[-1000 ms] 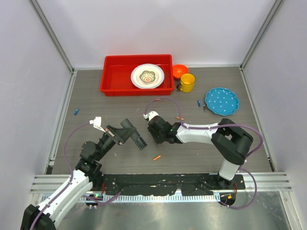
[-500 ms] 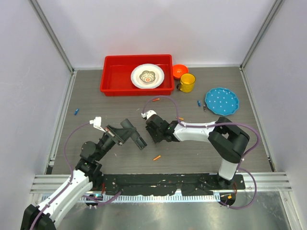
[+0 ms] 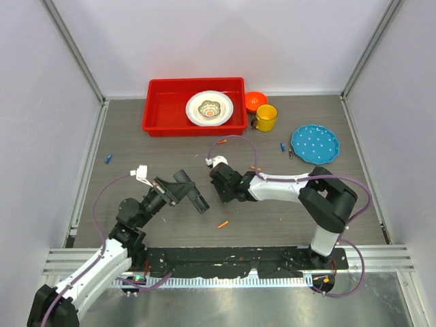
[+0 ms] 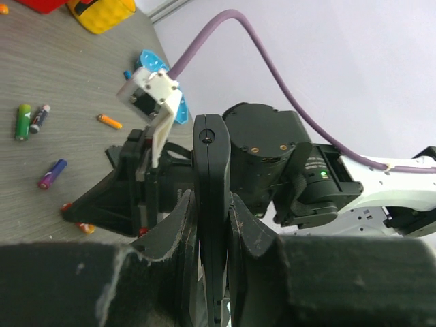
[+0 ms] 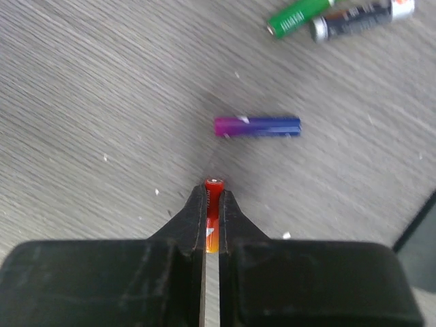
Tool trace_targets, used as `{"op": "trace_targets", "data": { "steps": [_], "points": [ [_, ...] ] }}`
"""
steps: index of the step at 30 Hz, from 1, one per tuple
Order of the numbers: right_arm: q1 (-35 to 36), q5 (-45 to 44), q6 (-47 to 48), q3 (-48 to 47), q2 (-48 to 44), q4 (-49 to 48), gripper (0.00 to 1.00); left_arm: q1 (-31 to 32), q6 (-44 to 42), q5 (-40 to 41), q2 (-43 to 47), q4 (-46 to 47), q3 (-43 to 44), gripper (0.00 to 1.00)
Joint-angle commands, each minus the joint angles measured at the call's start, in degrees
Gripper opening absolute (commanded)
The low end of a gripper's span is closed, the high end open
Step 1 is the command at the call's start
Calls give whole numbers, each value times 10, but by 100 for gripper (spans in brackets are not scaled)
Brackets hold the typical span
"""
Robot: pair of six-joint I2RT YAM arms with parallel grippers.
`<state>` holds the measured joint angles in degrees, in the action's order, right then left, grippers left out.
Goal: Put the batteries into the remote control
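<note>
My left gripper [image 3: 180, 190] [image 4: 212, 208] is shut on the remote control [image 3: 197, 201] [image 4: 210, 170], a slim black bar that it holds edge-on above the table. Just to its right, my right gripper [image 3: 223, 193] [image 5: 213, 199] points down at the table and is shut on a red-and-orange battery [image 5: 214, 194], whose red end sticks out past the fingertips. A purple-and-blue battery [image 5: 257, 126] lies on the table just beyond it. A green battery [image 5: 300, 15] and a dark one [image 5: 361, 17] lie farther off. An orange battery [image 3: 223, 223] lies near the front.
A red bin [image 3: 158, 109] holding a white plate and small bowl stands at the back, with an orange bowl [image 3: 255, 101] and a yellow mug [image 3: 266, 117] beside it. A blue plate [image 3: 315, 143] lies at right. Loose batteries [image 3: 108, 159] [image 3: 282, 146] [image 3: 221, 142] are scattered about.
My right gripper has closed on the red-and-orange battery. The left arm has shifted slightly to the right with the remote still held.
</note>
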<state>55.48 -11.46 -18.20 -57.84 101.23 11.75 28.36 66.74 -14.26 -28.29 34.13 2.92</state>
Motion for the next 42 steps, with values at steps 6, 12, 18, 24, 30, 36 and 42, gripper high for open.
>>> {"op": "trace_targets", "data": {
  "steps": [6, 12, 18, 24, 30, 36, 42],
  "points": [
    [-32, -66, -126, 80, -164, 19, 1, -4, -5, -38, -118, 123, 32, 0],
    [-31, -86, -135, 154, -304, -48, 1, -3, 35, -55, -260, 268, 46, 0],
    [-22, -77, -89, 133, -406, -26, 1, 3, 81, -83, -410, 449, 87, 0],
    [-9, -53, -66, 107, -463, -24, 1, 26, 101, -103, -504, 545, 143, 0],
    [-4, -27, -40, 78, -454, -28, 1, 45, 95, -89, -525, 545, 170, 0],
    [22, -22, -28, 63, -421, -45, 1, 50, 100, -77, -521, 545, 163, 0],
    [58, -48, -7, 52, -403, -57, 1, 51, 103, -72, -518, 545, 159, 0]
  ]
}}
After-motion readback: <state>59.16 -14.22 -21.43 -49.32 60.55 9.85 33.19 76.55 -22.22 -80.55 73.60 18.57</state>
